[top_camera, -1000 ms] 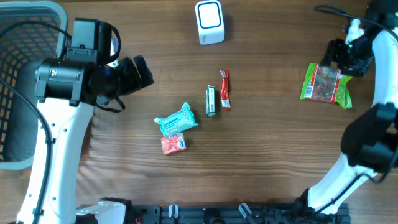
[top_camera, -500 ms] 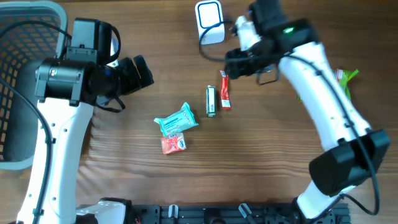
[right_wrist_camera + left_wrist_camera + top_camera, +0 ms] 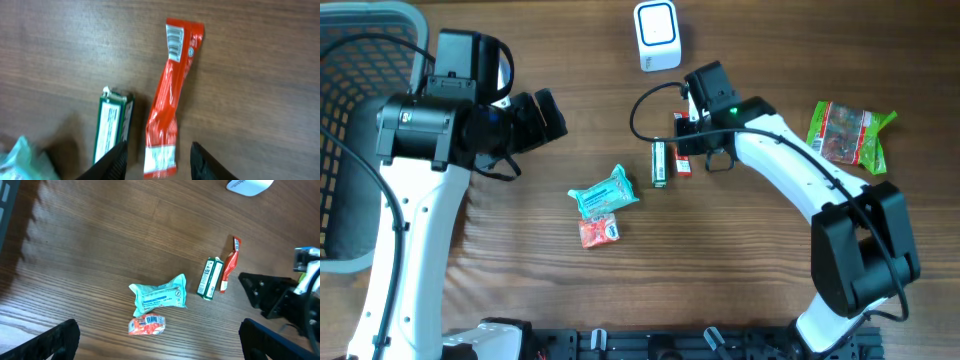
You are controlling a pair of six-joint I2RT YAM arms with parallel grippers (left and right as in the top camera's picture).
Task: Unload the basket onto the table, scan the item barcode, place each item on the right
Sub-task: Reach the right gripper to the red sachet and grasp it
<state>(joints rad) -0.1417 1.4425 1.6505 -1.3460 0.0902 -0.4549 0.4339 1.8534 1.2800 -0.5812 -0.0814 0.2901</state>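
Wood table [image 3: 770,280]; left tool [image 3: 548,117], right tool [image 3: 159,160] open; red packet [image 3: 170,95] barcode [image 3: 175,37] legible right-wrist only.

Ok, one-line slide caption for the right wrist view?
Right hand, open, straddles one end of the red wrapper beside the green box on the wooden table.

Brown with darker grain on the table [image 3: 740,280]. Red on the stick packet [image 3: 172,90], white patches at both ends. Dark green on the small box [image 3: 112,132], white label. Teal with a white label on the pouch [image 3: 604,192]; orange-red and white on the sachet [image 3: 599,231]. Green edges around red speckle on the bag [image 3: 845,135]. White with a blue outline on the scanner [image 3: 657,35].
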